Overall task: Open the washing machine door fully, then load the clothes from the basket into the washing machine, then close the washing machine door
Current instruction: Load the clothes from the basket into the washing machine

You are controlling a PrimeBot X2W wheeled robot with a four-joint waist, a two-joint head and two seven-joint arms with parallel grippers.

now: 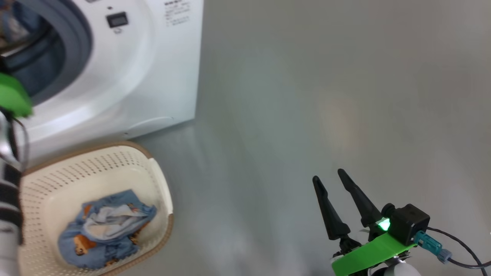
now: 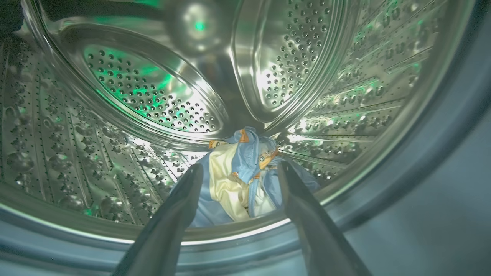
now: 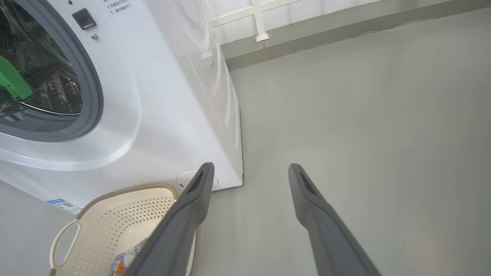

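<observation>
Inside the washing machine (image 1: pixel 153 69), the left gripper (image 2: pixel 239 165) is seen reaching into the steel drum (image 2: pixel 153 96). Its two fingers are spread apart, and nothing is pinched between them. One piece of the clothes (image 2: pixel 226 180), blue with a cream part, lies crumpled on the drum's low wall just beyond and between the fingertips. That piece is judged to be already loaded.

In front of the machine, below its grey gasket (image 1: pixel 76 34), the basket (image 1: pixel 153 168) is set on the floor (image 1: pixel 307 96). A further heap of blue and cream cloth (image 1: pixel 103 226) rests in the basket's bottom. The heap is bunched, so no clear long axis can be given.

To the right of the machine, well clear of its front corner, the right gripper (image 1: pixel 328 174) is held over bare floor. Its fingers are parted and nothing is carried.

The coming move is judged to turn on one relation: the heap lies outside the machine's mouth and below it, whereas the left gripper points inward, away from the heap. A withdrawal and a descent would be required of it. The basket is close beside the left forearm and well apart from the right gripper, so the left arm is judged the nearer.
</observation>
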